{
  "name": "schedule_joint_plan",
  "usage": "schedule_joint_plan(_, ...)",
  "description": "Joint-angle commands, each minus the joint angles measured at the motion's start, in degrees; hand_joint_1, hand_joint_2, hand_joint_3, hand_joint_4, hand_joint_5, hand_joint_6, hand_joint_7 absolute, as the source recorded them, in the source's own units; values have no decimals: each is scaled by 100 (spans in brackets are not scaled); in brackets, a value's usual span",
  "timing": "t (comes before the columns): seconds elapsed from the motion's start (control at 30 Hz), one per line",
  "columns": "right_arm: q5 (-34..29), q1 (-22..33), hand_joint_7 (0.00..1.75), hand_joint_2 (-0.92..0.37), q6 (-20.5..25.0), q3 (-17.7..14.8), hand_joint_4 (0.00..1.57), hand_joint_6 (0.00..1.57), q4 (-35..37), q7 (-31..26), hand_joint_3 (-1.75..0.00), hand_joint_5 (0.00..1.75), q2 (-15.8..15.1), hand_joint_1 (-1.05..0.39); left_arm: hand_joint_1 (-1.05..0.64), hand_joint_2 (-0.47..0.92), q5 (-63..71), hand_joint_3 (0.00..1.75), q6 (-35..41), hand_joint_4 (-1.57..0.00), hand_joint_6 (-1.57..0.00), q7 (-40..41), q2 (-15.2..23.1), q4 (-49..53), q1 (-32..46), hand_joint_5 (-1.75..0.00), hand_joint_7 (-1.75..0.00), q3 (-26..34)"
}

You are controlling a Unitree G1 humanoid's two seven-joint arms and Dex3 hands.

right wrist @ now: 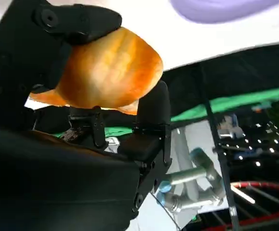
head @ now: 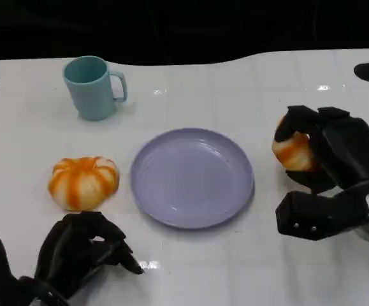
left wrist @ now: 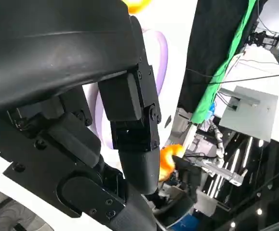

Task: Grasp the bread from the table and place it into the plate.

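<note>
Orange-striped bread (head: 294, 151) is gripped in your right hand (head: 327, 153), just right of the lilac plate (head: 192, 176) and ready to carry over it, while your left hand (head: 82, 252) rests curled and holding nothing below the plate's left, near a second bread (head: 83, 182).

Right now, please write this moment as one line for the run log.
right hand: holds bread beside plate | plate: empty | left hand: holds nothing, near second bread | cup: upright
</note>
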Motion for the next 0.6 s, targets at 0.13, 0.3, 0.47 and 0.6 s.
schedule_joint_plan(0.13, 354, 19, 170, -18, -423, -236, 105, 84, -611, 410, -154, 175, 108, -3, -105, 61, 23, 0, -19, -157, -157, 52, 67, -13, 66, -60, -37, -19)
schedule_joint_plan(0.3, 497, -66, 174, -19, -611, -310, 101, 78, -940, 885, -154, 175, 321, -7, -105, 61, 15, 0, -14, -157, -157, 39, 65, 1, 57, -60, -37, -23)
schedule_joint_plan(0.47, 458, -258, 175, -22, -526, -268, 102, 78, -892, 1210, -151, 175, 616, -8, -105, 61, 18, 0, -22, -157, -157, 62, 48, -39, 77, -60, -37, -35)
schedule_joint_plan(0.6, 393, -385, 171, -23, -487, -176, 101, 79, -793, 1494, -151, 175, 796, -9, -105, 61, 14, 0, -9, -157, -157, 67, 53, -80, 105, -60, -37, -56)
